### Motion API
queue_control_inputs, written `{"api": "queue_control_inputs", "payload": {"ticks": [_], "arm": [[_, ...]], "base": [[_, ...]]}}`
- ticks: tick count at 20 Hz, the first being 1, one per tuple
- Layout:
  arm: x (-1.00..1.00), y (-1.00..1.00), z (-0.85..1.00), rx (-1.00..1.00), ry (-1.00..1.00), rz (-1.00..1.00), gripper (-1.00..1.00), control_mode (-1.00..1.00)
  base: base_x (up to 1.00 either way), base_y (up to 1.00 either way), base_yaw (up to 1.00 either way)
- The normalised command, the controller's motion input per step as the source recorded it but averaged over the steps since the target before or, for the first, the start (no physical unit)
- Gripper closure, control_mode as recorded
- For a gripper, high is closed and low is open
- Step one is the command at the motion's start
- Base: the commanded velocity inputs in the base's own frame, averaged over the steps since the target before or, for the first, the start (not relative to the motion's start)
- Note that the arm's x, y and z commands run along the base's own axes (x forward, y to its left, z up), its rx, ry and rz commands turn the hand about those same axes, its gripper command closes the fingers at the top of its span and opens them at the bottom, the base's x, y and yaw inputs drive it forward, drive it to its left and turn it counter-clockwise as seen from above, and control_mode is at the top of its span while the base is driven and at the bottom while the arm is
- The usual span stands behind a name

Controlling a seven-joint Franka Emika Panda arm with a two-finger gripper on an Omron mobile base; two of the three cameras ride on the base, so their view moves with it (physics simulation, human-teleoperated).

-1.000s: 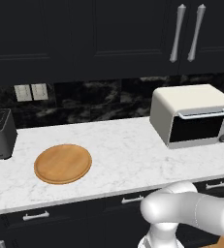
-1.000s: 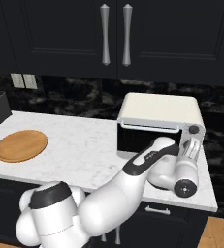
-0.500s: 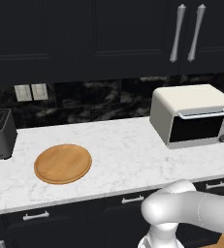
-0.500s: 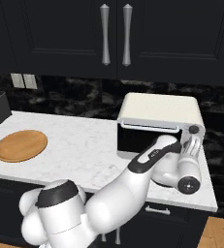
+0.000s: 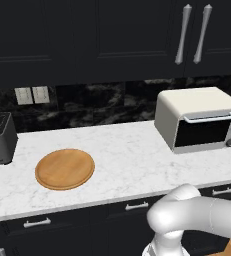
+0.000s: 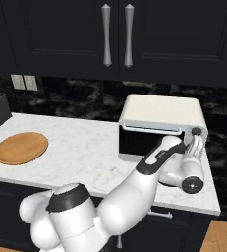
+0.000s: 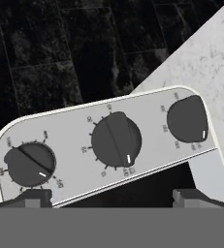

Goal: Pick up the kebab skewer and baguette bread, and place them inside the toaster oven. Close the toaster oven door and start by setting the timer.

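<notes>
Lining up my spread fingers (image 7: 111, 196) on the cream-white toaster oven's (image 6: 159, 115) dark middle knob (image 7: 116, 139), I centre before pinching and turning.

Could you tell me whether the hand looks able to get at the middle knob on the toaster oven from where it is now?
Probably yes: the open hand faces the middle knob of the toaster oven, with nothing between them.
</notes>
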Motion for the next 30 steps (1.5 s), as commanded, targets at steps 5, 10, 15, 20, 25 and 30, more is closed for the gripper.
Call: {"api": "queue_control_inputs", "payload": {"ticks": [5, 10, 15, 20, 25, 30], "arm": [[0.14, -0.1, -0.16, 0.0, -0.04, 0.01, -1.0, -1.0], [0.2, -0.08, -0.11, 0.0, 0.0, 0.01, -1.0, -1.0], [0.24, -0.06, -0.05, 0.0, 0.0, 0.0, -1.0, -1.0], [0.17, -0.13, -0.06, 0.0, 0.0, 0.0, -1.0, -1.0], [0.11, -0.14, -0.07, 0.0, 0.0, 0.0, -1.0, -1.0], [0.11, -0.07, -0.08, 0.0, 0.0, 0.0, -1.0, -1.0]], "base": [[0.0, 0.0, 0.0], [0.0, 0.0, 0.0], [0.0, 0.0, 0.0], [0.0, 0.0, 0.0], [0.0, 0.0, 0.0], [0.0, 0.0, 0.0]]}}
